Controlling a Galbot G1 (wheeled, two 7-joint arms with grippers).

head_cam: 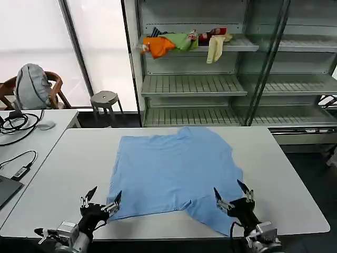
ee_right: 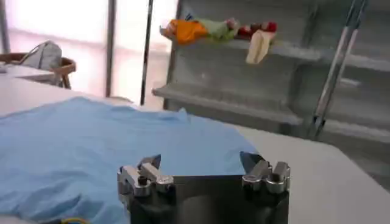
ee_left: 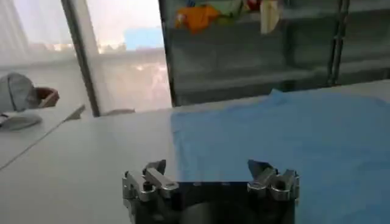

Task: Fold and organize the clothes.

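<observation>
The light blue T-shirt [head_cam: 174,171] lies spread flat on the white table [head_cam: 68,168], plain side up, with one corner rumpled at the near right. My left gripper [head_cam: 104,195] hovers open at the shirt's near left corner. My right gripper [head_cam: 230,191] hovers open over the rumpled near right corner. The left wrist view has the shirt [ee_left: 292,140] stretching away beyond the open left gripper [ee_left: 210,167]. From the right wrist, the shirt [ee_right: 103,140] spreads out past the open right gripper [ee_right: 201,161]. Neither gripper holds anything.
Metal shelving [head_cam: 210,84] stands behind the table, with a heap of orange, green, red and cream garments [head_cam: 181,43] on an upper shelf. A second desk [head_cam: 31,129] with cables sits at the left, a stool [head_cam: 105,99] and a chair [head_cam: 31,87] beyond it.
</observation>
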